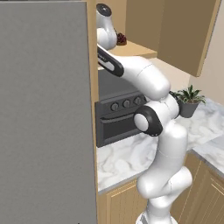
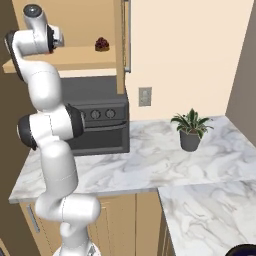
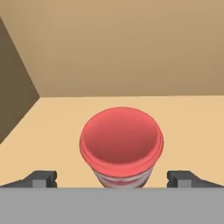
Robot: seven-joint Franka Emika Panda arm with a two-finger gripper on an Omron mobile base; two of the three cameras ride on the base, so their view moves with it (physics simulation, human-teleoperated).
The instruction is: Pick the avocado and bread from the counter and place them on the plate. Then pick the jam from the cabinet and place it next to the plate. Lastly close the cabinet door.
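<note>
The jam (image 3: 121,146), a small jar with a red lid, stands on the wooden shelf (image 3: 52,127) of the cabinet (image 2: 85,55). My gripper (image 3: 113,179) is open, one dark fingertip (image 3: 41,178) on either side of the jar and just short of it. From the base the jam (image 1: 121,39) (image 2: 102,44) is hidden by my hand, and the small dark red lump on the shelf is another thing. The cabinet door (image 1: 188,30) stands open to the right. A sliver of the plate (image 2: 245,249) peeks in at the bottom right corner. The avocado and the bread are out of view.
A dark grey oven (image 1: 120,109) (image 2: 100,120) sits under the shelf on the marble counter (image 2: 150,165). A potted plant (image 1: 189,100) (image 2: 190,130) stands to the right. A tall grey panel (image 1: 43,113) fills the left side.
</note>
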